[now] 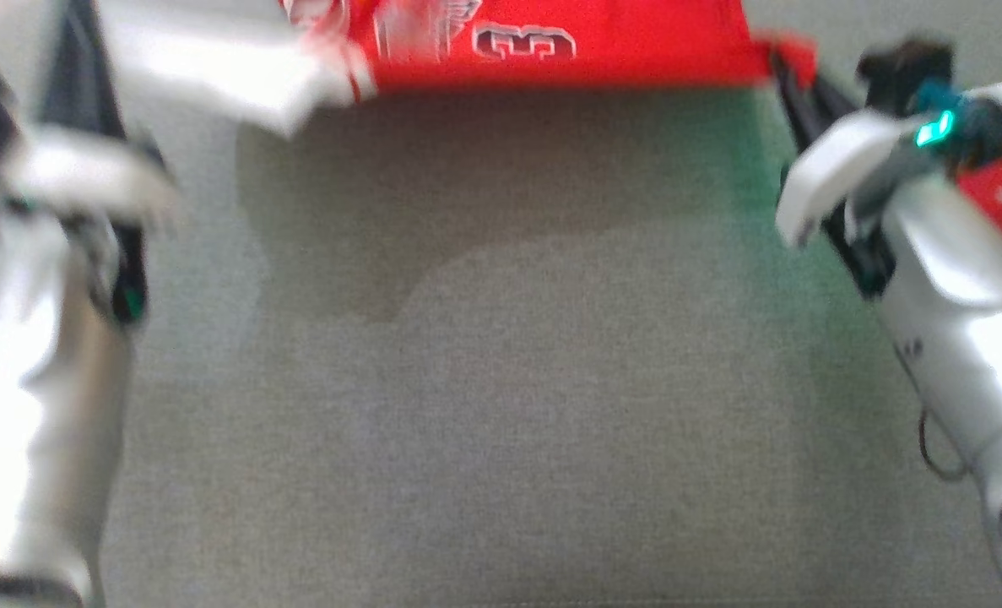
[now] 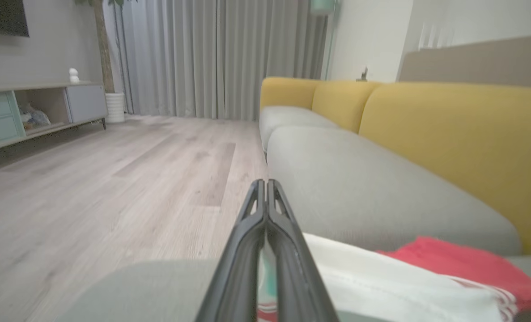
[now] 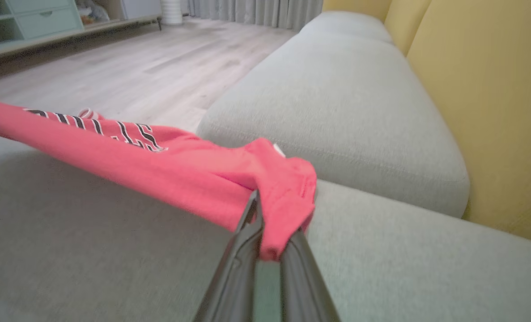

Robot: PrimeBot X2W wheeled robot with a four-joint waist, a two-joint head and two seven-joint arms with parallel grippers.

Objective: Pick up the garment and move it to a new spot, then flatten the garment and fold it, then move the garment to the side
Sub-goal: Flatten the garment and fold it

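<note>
1. Fingers first: the right fingers point(image 3: 240, 255) are clenched on a bunched red corner of the garment point(image 3: 158, 170). The left fingers point(image 2: 247, 250) are pressed tip to tip, with white cloth passing between them low down, so I judge they pinch the other end.
2. Largest here is the sofa seat point(image 1: 501, 405), a broad grey cushion with a yellow backrest point(image 2: 448, 143) behind it. Its wide, flat surface probably makes it the spot for flattening.
3. Above that seat hangs the garment, stretched between the 2 arms along the top of the head view. A dark shadow point(image 1: 433, 194) on the cushion beneath suggests it is lifted clear rather than lying down. Holding it at 2 ends likely keeps it spread, so it can be laid without bunching.
4. Its body is bright red and soft, sagging slightly between the grips. At the robot's left is a white sleeve point(image 1: 239, 76), and striped red-and-white trim point(image 2: 491, 293) edges the white part.
5. Smallest is the black-and-white lettering point(image 1: 524, 42) on the red front, clear enough to read in part.
</note>
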